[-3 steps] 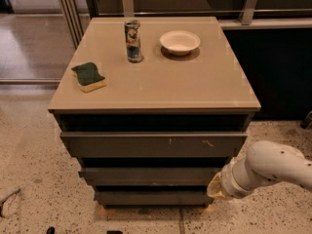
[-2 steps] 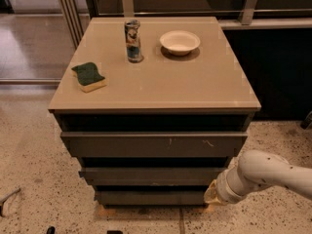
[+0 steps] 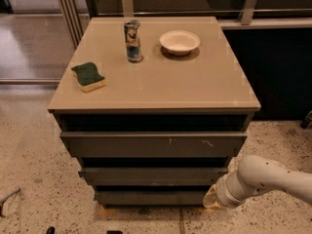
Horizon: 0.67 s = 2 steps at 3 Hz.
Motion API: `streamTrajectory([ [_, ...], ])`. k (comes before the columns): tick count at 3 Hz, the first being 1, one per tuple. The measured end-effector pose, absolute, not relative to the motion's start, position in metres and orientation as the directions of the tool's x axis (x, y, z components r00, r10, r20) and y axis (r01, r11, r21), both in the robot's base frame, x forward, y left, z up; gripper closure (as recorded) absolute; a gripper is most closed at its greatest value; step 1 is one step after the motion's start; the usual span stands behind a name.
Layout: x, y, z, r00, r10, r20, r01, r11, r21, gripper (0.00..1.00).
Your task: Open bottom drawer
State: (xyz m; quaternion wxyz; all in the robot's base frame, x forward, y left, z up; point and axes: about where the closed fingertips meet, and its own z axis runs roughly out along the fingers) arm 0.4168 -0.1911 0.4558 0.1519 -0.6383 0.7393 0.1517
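a speckled terrazzo floor (image 3: 34, 150) fills the lower part of the camera view. on it stands a square cabinet (image 3: 156, 94) with a tan top and three dark grey, flat, handleless drawer fronts stacked down its near side. the top drawer (image 3: 146, 144) looks widest and has pale scratches, the middle drawer (image 3: 151, 175) sits below it, and the bottom drawer (image 3: 151, 197) is the lowest and narrowest-looking strip, just above the floor.

a white robot arm (image 3: 263, 177) reaches in from the lower right. over the last second it has dropped lower and slid a little left, so the gripper (image 3: 210, 199) now sits right beside the right end of the bottom drawer, level with its front. the gripper is shut; whether it is holding anything thin cannot be told.

the bottom drawer has not moved and looks closed, so the pull seems not yet begun. the arm appears to be lining up on the drawer's right edge for a hold.

on the cabinet top, unchanged, are a cream bowl (image 3: 179, 41), a tall can (image 3: 132, 40) and a green and yellow sponge (image 3: 89, 76).
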Motion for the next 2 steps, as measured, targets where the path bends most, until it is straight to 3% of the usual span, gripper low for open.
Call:
streamTrajectory([
  [2,0.434,-0.174,0.336,-0.004,-0.854,-0.52,-0.994,0.059,-0.089,1.0],
])
